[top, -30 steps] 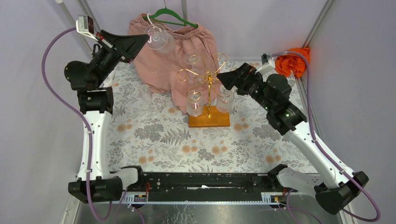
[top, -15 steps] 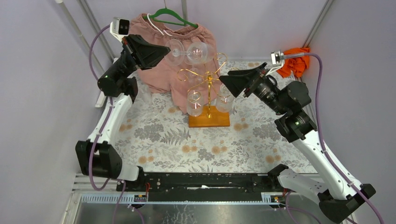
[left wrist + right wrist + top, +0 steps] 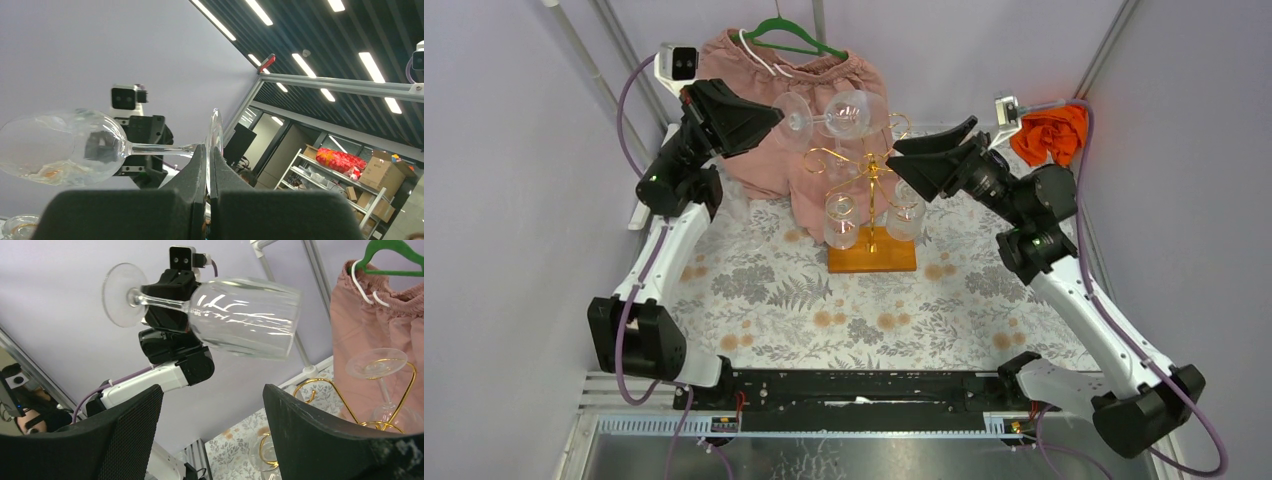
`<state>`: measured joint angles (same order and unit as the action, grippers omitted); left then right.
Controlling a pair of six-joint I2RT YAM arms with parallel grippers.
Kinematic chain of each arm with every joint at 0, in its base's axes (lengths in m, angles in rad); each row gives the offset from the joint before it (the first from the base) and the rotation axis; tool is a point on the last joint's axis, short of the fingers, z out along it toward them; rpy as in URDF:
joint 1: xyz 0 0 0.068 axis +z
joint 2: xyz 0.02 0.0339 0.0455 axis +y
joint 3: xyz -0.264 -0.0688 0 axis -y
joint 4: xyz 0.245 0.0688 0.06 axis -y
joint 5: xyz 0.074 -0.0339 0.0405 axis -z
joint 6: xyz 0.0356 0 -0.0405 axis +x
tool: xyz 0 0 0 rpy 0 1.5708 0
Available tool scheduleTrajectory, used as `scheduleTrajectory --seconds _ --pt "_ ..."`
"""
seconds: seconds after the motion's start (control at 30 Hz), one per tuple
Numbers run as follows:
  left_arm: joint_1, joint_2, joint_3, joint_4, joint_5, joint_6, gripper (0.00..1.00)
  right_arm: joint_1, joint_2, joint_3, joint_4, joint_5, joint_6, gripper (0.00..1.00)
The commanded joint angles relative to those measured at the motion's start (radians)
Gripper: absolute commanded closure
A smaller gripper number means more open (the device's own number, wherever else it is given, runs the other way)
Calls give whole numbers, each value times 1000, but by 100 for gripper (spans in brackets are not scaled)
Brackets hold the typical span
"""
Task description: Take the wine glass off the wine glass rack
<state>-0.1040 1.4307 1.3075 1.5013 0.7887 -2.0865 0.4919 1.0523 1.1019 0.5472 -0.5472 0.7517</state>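
Observation:
My left gripper (image 3: 769, 118) is shut on the round foot of a clear wine glass (image 3: 844, 112) and holds it sideways in the air above the rack, bowl pointing right. In the left wrist view the foot (image 3: 214, 145) stands edge-on between my shut fingers (image 3: 197, 165). The gold wire rack (image 3: 872, 165) stands on an orange-brown wooden base (image 3: 872, 256), with other glasses (image 3: 840, 220) hanging from its arms. My right gripper (image 3: 902, 158) is open, just right of the held glass's bowl (image 3: 240, 317), not touching it.
A pink garment (image 3: 764, 150) on a green hanger (image 3: 792, 36) hangs behind the rack. An orange cloth (image 3: 1048, 133) sits at the back right corner. A floral mat (image 3: 844, 310) covers the table. Metal frame posts (image 3: 614, 60) stand at the back.
My left gripper has swung right with the glass to above the rack. My right gripper has risen and turned toward the glass's bowl.

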Motion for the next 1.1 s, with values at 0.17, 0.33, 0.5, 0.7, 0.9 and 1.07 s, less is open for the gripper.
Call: scheduleTrajectory --seconds 0.17,0.33,0.5,0.7,0.9,1.07 --pt "-3 -50 -19 108 -46 -184 100 -48 120 60 242 -92 138 17" --pt "-3 -55 -50 108 -45 -177 100 -53 166 89 315 -106 180 16" --pt "-3 -58 -74 108 -42 -164 100 -58 235 120 428 -136 278 17" --pt "-3 -50 -76 109 -38 -155 100 -58 407 190 682 -218 545 18" --pt "-3 -37 -93 108 -38 -149 100 -62 534 247 972 -211 807 27" --pt "-3 -26 -105 109 -36 -142 100 -62 582 250 1160 -150 959 38"
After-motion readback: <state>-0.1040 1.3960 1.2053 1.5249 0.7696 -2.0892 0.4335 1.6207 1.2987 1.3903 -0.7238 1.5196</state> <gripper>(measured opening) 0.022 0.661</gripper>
